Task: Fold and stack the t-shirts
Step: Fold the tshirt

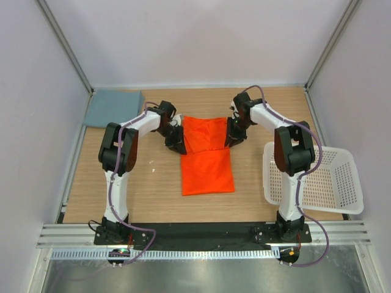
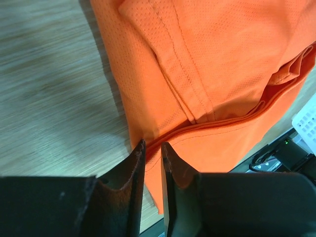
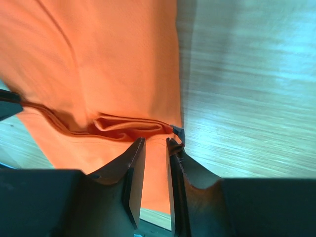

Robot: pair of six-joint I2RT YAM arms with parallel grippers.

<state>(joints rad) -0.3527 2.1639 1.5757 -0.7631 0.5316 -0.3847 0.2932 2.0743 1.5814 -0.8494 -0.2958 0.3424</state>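
Note:
The bright orange t-shirt [image 1: 206, 160] lies flat mid-table, its near part folded up over the rest, with a layered fold edge across the middle. It shows in the left wrist view [image 2: 232, 59] and the right wrist view [image 3: 108, 64]. The grey-blue t-shirt [image 1: 113, 108] lies folded at the far left corner. My left gripper [image 1: 176, 144] is at the orange shirt's left edge by the fold [image 2: 152, 144]. Its jaws stand a narrow gap apart with nothing between them. My right gripper [image 1: 234, 138] is at the shirt's right edge [image 3: 156, 140], also narrowly apart and empty.
A white perforated basket [image 1: 342, 183] stands at the right edge of the table, beside the right arm. Grey walls and a metal frame enclose the wooden table [image 1: 146, 189] on three sides.

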